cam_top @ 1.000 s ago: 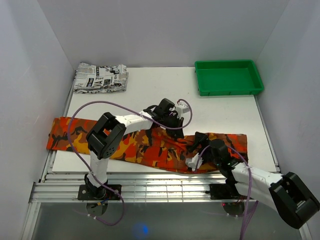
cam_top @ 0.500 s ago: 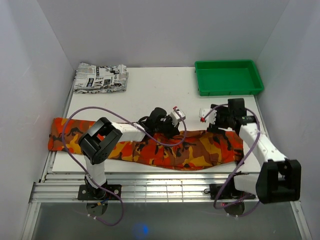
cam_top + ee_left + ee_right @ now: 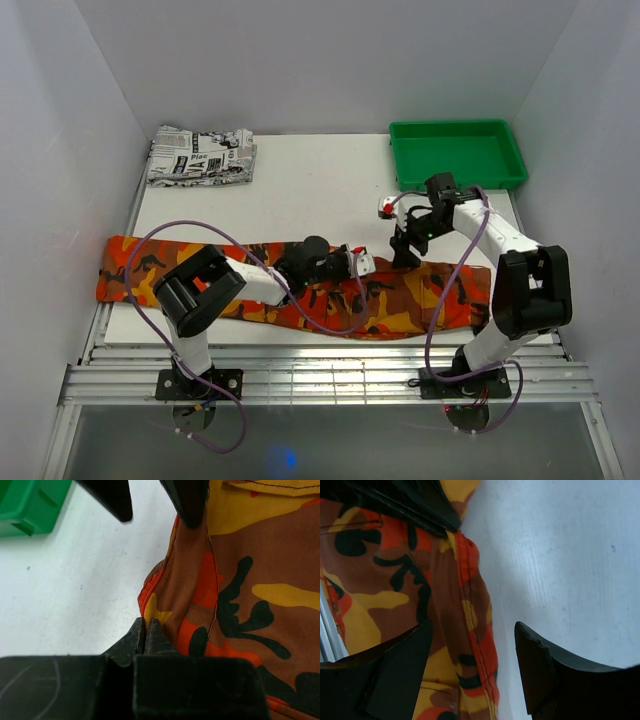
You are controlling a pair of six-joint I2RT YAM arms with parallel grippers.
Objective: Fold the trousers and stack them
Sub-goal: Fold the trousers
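Left gripper (image 3: 145,631) is pinching the trousers (image 3: 430,300) by their far edge as they are lying along the table (image 3: 300,190) front. Right gripper (image 3: 472,642) is hanging open over that edge; it should bite deep.

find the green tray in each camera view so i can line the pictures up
Top external: green tray at the far right corner of the table.
Left wrist: green tray in the picture's top left corner.
Right wrist: not in it.
Shared landmark: the trousers, whose camouflage edge on the white table shows in all three views.
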